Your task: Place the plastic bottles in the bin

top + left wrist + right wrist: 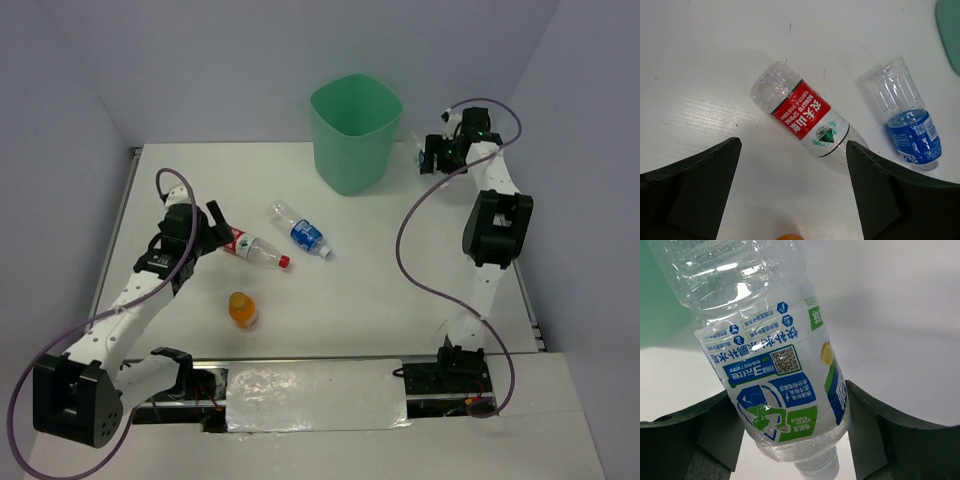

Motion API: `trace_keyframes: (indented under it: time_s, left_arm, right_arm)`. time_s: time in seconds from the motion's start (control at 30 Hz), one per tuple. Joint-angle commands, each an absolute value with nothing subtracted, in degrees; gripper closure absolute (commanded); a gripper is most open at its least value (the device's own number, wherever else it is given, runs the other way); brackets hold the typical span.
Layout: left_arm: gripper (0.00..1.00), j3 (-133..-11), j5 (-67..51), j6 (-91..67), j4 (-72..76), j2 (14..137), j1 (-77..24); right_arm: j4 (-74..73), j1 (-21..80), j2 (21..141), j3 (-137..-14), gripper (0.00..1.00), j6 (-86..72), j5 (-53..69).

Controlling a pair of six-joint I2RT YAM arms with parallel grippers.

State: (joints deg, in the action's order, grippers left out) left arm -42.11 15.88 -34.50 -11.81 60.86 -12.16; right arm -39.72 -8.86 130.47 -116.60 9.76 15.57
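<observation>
The mint-green bin stands at the back of the table. My right gripper hovers just right of the bin, shut on a clear bottle with a blue, green and white label; the bin's wall shows behind the bottle. My left gripper is open above the base end of the red-and-white-labelled bottle, which lies on its side with its red cap to the right. In the left wrist view this bottle lies just beyond my open left gripper. A blue-labelled bottle lies beside it. An orange-capped bottle stands nearer.
The table's left edge has a metal rail. The right arm's cable loops over the table's right part. White walls close in the back and sides. A corner of the bin shows in the left wrist view.
</observation>
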Motion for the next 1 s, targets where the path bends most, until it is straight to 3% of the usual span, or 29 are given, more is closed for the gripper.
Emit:
trace_keyframes:
  time_s: [0.0, 0.1, 0.3, 0.47, 0.57, 0.67, 0.7, 0.73, 0.97]
  left_arm:
    - [0.01, -41.8, 15.6, -34.1, -10.6, 57.5, -11.9]
    - [0.01, -40.8, 14.9, -33.5, -10.0, 55.7, -11.9]
    - [0.01, -39.5, 14.8, -33.9, -9.3, 54.0, -11.9]
    - [0.01, -38.5, 17.7, -35.0, -10.0, 54.0, -11.9]
    - [0.01, -38.5, 17.7, -35.3, -10.1, 54.2, -11.9]
    - [0.01, -38.4, 17.5, -35.4, -9.8, 54.2, -11.9]
    - [0.01, -38.3, 17.6, -35.5, -9.8, 54.2, -11.9]
    - [0.01, -38.2, 17.6, -35.5, -9.4, 54.3, -11.9]
    - [0.01, -38.5, 17.4, -35.6, -9.2, 55.8, -11.9]
  right_arm:
    - [-31.6, -8.1, 112.5, -113.9, 0.60, 3.7, 19.9]
    - [-28.6, -7.0, 104.8, -110.3, 0.59, 1.1, 18.5]
    - [-34.7, 1.9, 104.5, -122.4, 0.54, 3.0, 15.3]
    - [-34.4, 10.1, 109.2, -130.7, 0.41, 4.3, 4.0]
    - [-31.5, 11.9, 111.9, -133.9, 0.34, 2.4, 3.1]
    - [-29.2, 13.0, 114.0, -136.4, 0.20, 1.5, 2.3]
    - [-28.9, 13.3, 114.5, -137.1, 0.07, 1.6, 1.6]
    - [-28.7, 13.6, 115.5, -138.0, 0.04, 2.5, 1.1]
    - [-28.3, 15.9, 114.9, -137.9, 0.00, 7.2, 0.1]
